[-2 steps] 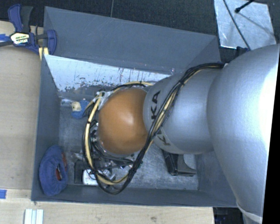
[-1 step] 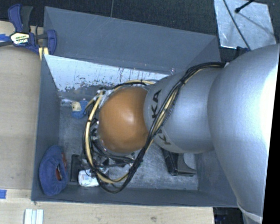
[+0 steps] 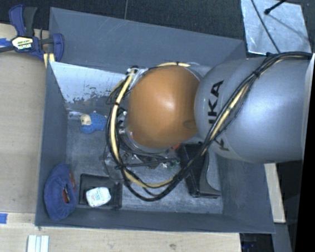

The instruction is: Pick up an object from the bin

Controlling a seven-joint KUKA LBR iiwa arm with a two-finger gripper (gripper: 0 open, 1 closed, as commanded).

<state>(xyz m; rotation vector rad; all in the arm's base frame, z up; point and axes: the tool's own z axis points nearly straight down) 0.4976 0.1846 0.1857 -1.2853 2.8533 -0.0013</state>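
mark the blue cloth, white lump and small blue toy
blue cloth (image 3: pixel 56 191), camera view, its middle
white lump (image 3: pixel 98 196), camera view, its top face
small blue toy (image 3: pixel 95 124), camera view, its blue body

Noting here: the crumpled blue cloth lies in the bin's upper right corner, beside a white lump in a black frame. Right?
No: the camera view shows the crumpled blue cloth in the lower left corner of the bin. It does lie beside the white lump in the black frame.
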